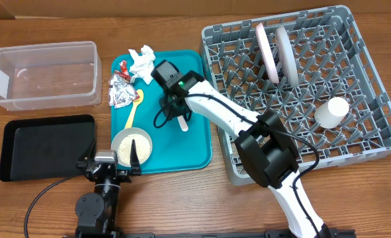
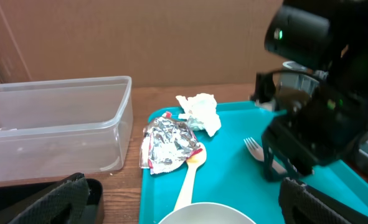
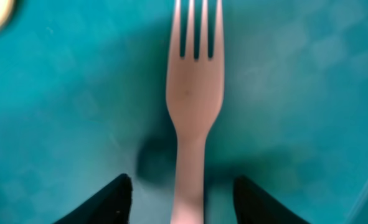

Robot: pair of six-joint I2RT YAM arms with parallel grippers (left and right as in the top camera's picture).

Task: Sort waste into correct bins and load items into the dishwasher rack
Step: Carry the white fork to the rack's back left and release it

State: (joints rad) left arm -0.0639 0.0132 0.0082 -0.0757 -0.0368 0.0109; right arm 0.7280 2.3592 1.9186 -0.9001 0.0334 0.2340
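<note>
The fork (image 3: pixel 194 106) is lying flat near the middle of the teal tray (image 1: pixel 196 151). The right jaws are standing apart on either side of its handle, not gripping it. Because the fork is so thin, jaws closing slightly high are likely skating over it, or pinching one edge and flipping it toward the tray's left side, where the spoon (image 1: pixel 134 109) and rice bowl (image 1: pixel 131 145) are sitting. The left jaws are gaping wide and empty at the tray's near-left corner. The handle's end is running out of the wrist view, and the right arm (image 1: pixel 221 116) is covering most of the fork overhead. Whether the jaw tips are touching the tray, I cannot tell.
</note>
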